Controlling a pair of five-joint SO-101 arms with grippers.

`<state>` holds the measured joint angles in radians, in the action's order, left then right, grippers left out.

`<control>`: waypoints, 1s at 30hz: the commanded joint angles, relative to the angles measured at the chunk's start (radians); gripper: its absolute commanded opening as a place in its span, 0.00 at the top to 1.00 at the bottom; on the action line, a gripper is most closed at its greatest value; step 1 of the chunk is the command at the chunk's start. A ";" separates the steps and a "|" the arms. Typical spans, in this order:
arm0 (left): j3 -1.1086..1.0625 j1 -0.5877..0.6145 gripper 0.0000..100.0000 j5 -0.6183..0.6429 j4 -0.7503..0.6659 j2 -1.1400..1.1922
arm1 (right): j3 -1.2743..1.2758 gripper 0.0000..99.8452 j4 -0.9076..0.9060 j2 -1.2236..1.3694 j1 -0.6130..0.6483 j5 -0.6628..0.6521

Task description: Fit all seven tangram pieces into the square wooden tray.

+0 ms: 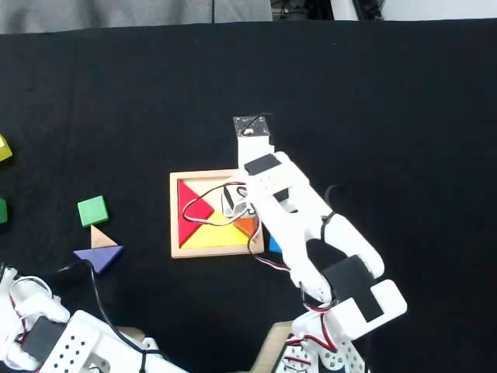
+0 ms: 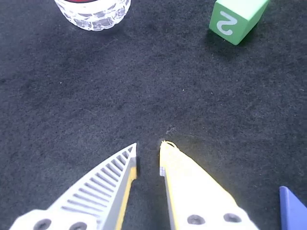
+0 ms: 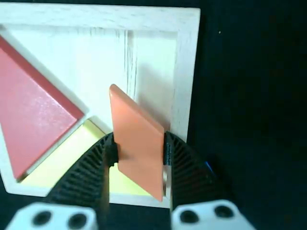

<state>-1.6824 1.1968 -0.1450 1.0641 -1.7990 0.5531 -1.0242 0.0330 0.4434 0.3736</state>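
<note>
The square wooden tray holds a red triangle and a yellow triangle. My right gripper is shut on an orange parallelogram, which it holds flat over the bare part of the tray near a corner, beside the red triangle and the yellow one. A green square, a tan triangle and a blue triangle lie left of the tray. A blue piece peeks out beside the tray under the right arm. My left gripper is shut and holds nothing above the black cloth.
A green cube marked with a numeral and a clear glass lie ahead of the left gripper, and a blue piece's tip sits beside it. Yellow and green objects sit at the table's left edge. The left arm rests at the front left.
</note>
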 commanded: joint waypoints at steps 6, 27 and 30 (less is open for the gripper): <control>-0.016 -0.010 0.91 0.005 0.003 -0.009 | -0.005 0.98 0.006 -0.053 0.014 -0.032; -0.016 -0.010 0.91 0.005 0.003 -0.009 | -0.005 0.86 -0.012 -0.053 0.018 -0.048; -0.016 -0.010 0.91 0.005 0.003 -0.009 | -0.005 0.86 -0.012 -0.053 0.020 -0.048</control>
<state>-1.6824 1.1968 -0.1450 1.0641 -1.7990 0.5531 -1.0242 0.0315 0.4480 0.3353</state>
